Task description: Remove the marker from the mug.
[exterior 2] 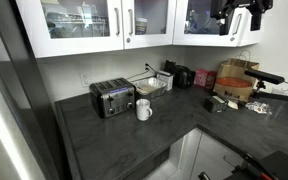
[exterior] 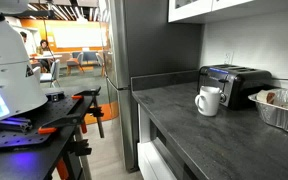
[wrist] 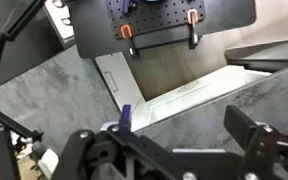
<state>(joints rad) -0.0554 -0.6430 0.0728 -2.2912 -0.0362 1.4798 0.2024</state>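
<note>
The white mug (exterior: 209,101) stands upright on the dark countertop in front of the black-and-silver toaster (exterior: 231,82); it also shows in an exterior view (exterior 2: 144,109). I cannot make out the marker in any view. My gripper (exterior 2: 238,18) hangs high up near the upper cabinets, far to the side of the mug and well above the counter. In the wrist view my gripper (wrist: 169,140) is open and empty, over the counter's edge and the floor; the mug is out of that view.
A foil tray (exterior: 284,110) lies beside the toaster. Boxes and small appliances (exterior 2: 229,80) crowd the far counter arm. White wall cabinets (exterior 2: 114,25) hang above. A black cart with orange clamps (wrist: 159,25) stands on the floor.
</note>
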